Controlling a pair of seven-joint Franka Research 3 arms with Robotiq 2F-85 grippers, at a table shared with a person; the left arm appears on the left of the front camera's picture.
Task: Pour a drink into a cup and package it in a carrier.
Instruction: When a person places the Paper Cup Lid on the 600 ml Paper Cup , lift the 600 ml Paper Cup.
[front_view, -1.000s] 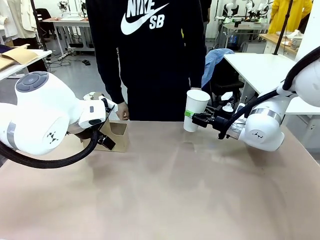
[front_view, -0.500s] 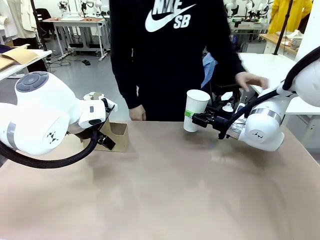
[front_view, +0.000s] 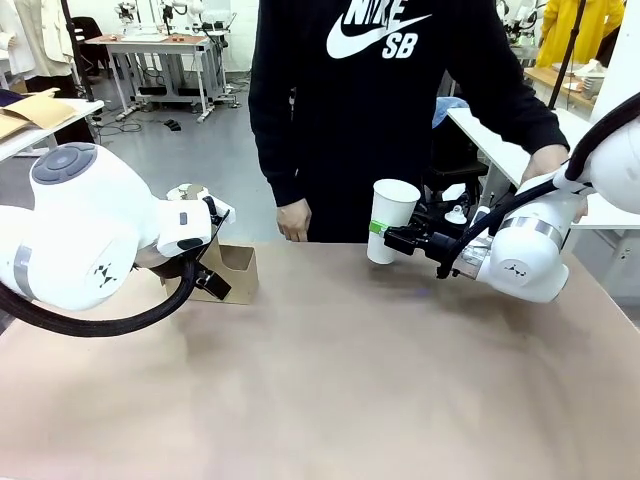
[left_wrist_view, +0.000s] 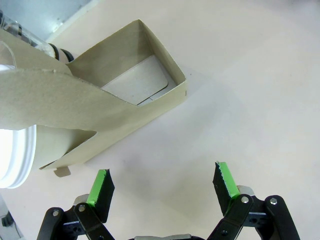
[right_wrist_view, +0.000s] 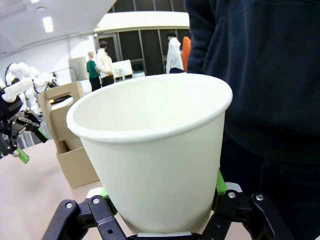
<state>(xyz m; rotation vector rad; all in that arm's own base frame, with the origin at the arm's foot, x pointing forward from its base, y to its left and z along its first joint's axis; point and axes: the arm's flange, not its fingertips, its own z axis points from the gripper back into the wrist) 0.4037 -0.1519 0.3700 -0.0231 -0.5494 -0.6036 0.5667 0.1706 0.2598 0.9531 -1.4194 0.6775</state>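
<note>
1. I counted one table (front_view: 330, 380) under both arms. Its tan top lay bare below the left gripper (left_wrist_view: 162, 177).
2. One person (front_view: 390, 110) stood beyond the right gripper (front_view: 392, 238). They had shifted towards the right arm's side since half a second before. One hand (front_view: 294, 220) hung at the far table edge. The other hand (front_view: 555, 165) now reached out behind the right arm.
3. One carrier (left_wrist_view: 100, 107) lay on the table just ahead of the left gripper, offset to one side of its fingers and not touching them. One open slot faced that wrist camera. From the front, the carrier (front_view: 232, 272) sat in the same spot as before.
4. One cup (right_wrist_view: 155, 160) stood upright between the right gripper's (right_wrist_view: 162, 200) fingers, mouth open upward and held above the table. The cup (front_view: 391, 220) had not moved.
5. Two grippers: the left one's green pads (left_wrist_view: 100, 185) stood wide apart around nothing, and the right one was clamped on the cup's lower body.
</note>
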